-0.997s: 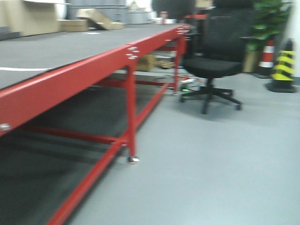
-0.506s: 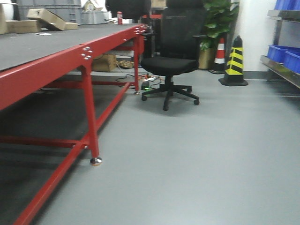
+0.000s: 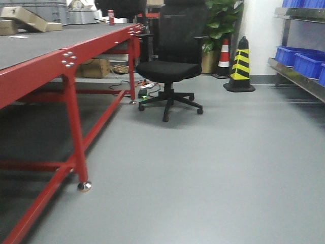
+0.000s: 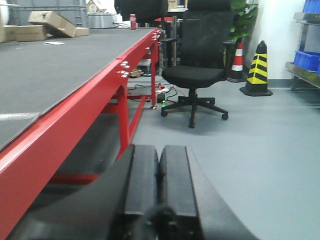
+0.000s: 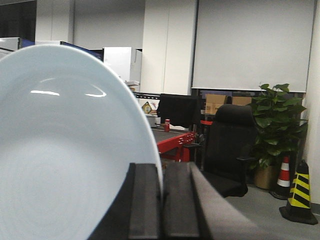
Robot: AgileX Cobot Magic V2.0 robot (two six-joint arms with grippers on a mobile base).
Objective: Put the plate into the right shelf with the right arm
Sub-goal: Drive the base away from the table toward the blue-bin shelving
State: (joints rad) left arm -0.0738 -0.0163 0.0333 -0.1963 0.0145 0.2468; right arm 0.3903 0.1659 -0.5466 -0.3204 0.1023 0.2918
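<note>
While the right pincer (image 5: 161,172) clamps the plate (image 5: 65,150) by its rim, the pale white dish stands on edge and fills the left half of the right wrist view, with two streaks of light on its glossy face. One dark finger (image 5: 145,200) sits on each side of the rim. A black office chair (image 5: 227,145) shows beyond the plate, to its right.

Seen from the front, the red-framed bench (image 3: 66,61) runs along the left of that chair, its far end just beside the seat. A black-and-yellow striped cone (image 3: 239,63) stands on the grey floor (image 3: 203,168) to the right of the chair, an orange-and-white cone (image 3: 223,51) is between the two, and a leafy plant (image 3: 221,20) rises behind the chair's back. Further right of the chair, past the cones, is the right shelf (image 3: 297,76), a steel rack carrying blue bins (image 3: 299,60).

At the bottom of the left wrist view, the left pincer (image 4: 158,150) has its two black fingers (image 4: 142,170) pressed together with nothing between them, the chair well ahead of it.
</note>
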